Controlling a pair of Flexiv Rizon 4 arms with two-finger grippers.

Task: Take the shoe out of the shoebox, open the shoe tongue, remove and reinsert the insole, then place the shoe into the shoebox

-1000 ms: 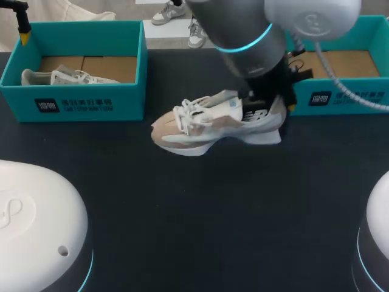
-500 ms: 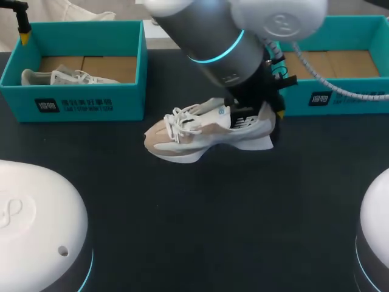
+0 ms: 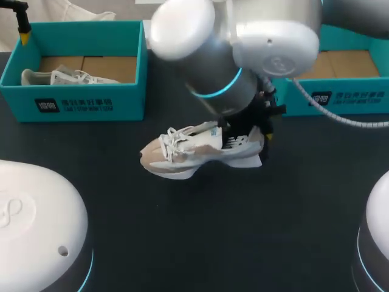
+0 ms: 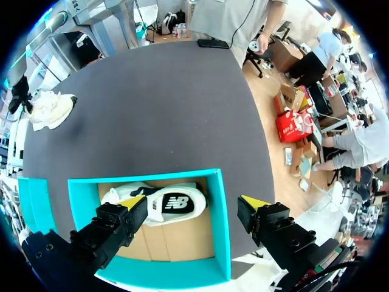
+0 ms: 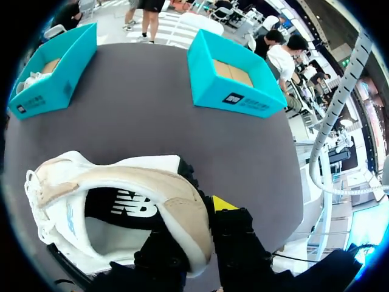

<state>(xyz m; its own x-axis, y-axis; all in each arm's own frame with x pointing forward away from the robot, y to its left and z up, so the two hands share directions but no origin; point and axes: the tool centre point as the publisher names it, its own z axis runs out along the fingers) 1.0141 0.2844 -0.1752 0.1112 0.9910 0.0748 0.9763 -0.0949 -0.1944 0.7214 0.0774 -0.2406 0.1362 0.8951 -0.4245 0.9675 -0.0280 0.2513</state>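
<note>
The right gripper (image 5: 203,228) is clamped on the heel collar of the shoe (image 5: 121,201), one finger inside the opening and the yellow-tipped one outside against the heel. The shoe's toe and laces point away from the fingers. I cannot tell whether the sole rests on the table (image 3: 243,231) or hangs just above it.

A wide stretch of dark tabletop lies ahead of this gripper. At the far side of that stretch stand two teal boxes, well apart from each other, with the table's rounded edge just beyond them. The right shoebox (image 5: 234,76) shows a brown cardboard floor. In the head view the right arm (image 3: 243,55) overhangs the shoe and covers part of that box. The left shoebox (image 5: 51,76) stands beyond the shoe's toe.

The left gripper (image 4: 193,201) hangs above the left shoebox with its fingers spread wide and holding nothing. A second shoe (image 4: 164,204) sits upright under those fingers, on the box floor against the wall farther from the gripper. Past that wall the table runs on, with the held shoe and the right gripper far off near its edge.
</note>
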